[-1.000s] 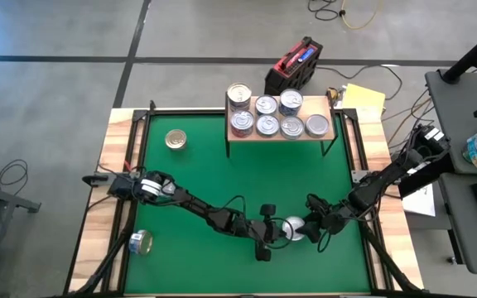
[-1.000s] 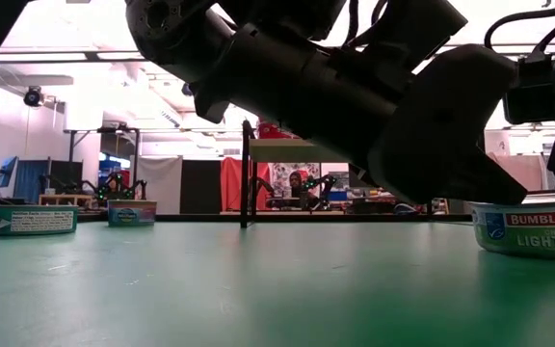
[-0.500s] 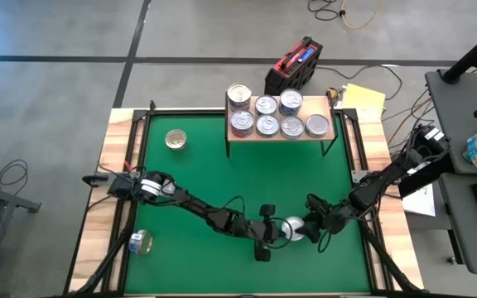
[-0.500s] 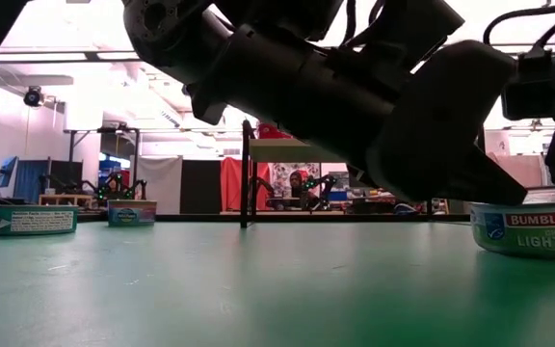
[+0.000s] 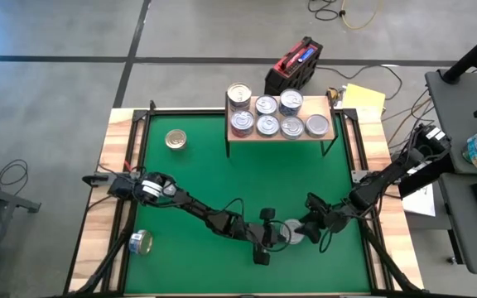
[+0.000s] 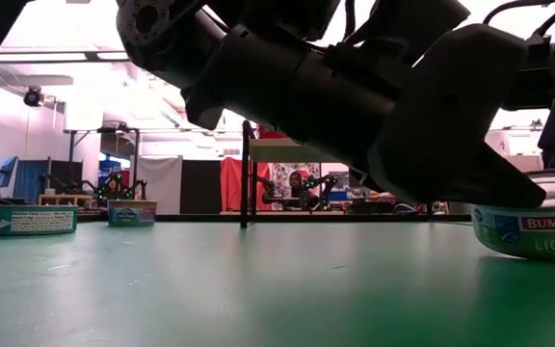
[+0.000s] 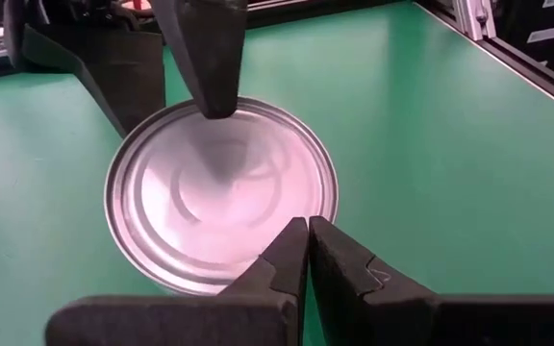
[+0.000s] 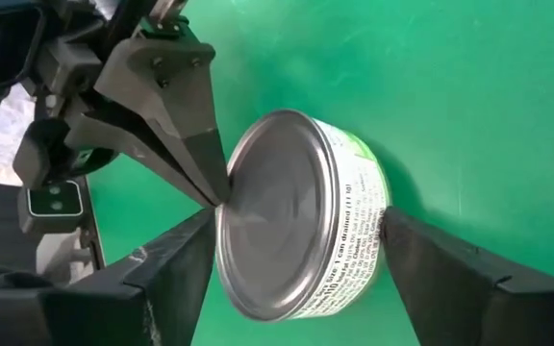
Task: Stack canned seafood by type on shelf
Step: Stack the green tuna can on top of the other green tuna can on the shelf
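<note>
Straddling a half-hidden can (image 5: 291,233), right hand (image 5: 303,231) wide; left hand (image 5: 277,235) pinched shut.

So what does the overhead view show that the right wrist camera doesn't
Only the overhead view shows the wooden shelf holding seven tins, plus two stray tins on the green mat: a gold-topped tin at the far left and one near the front left corner. Only the right wrist view shows the label on the side of the tin between the right gripper fingers. Both show that tin with the shut left gripper tip against its top.
</note>
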`<action>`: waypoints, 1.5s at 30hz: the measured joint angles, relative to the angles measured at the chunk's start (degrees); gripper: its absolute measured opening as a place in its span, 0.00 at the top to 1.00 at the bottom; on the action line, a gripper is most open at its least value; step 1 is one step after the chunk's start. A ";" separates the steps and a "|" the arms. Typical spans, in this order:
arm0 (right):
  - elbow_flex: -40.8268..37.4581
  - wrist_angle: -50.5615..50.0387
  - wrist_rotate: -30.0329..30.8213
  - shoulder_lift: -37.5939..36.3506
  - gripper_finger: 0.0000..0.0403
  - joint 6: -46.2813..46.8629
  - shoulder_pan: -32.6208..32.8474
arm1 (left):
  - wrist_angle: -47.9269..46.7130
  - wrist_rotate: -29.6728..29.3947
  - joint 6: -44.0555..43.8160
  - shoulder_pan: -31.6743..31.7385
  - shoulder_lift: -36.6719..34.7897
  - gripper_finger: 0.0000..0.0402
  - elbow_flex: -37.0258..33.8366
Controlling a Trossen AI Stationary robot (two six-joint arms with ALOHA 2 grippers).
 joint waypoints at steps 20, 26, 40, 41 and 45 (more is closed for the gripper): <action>0.00 0.06 4.10 0.00 0.95 -3.71 -0.07 | 2.42 -0.96 2.05 0.11 0.14 1.00 -0.09; 0.00 -0.83 3.55 0.00 0.97 -4.15 -0.07 | 2.41 -1.30 2.37 0.15 -0.24 1.00 -0.09; 0.09 -9.60 1.23 -5.66 0.97 3.56 -0.02 | -1.75 -2.69 2.96 0.50 -0.76 1.00 0.11; 0.11 -10.18 0.93 -6.70 0.97 3.86 0.00 | -2.01 -2.67 2.60 0.50 -0.79 1.00 0.13; 0.11 -13.05 0.93 -10.56 0.97 4.55 0.04 | -2.08 -2.20 2.09 0.46 -0.79 1.00 0.12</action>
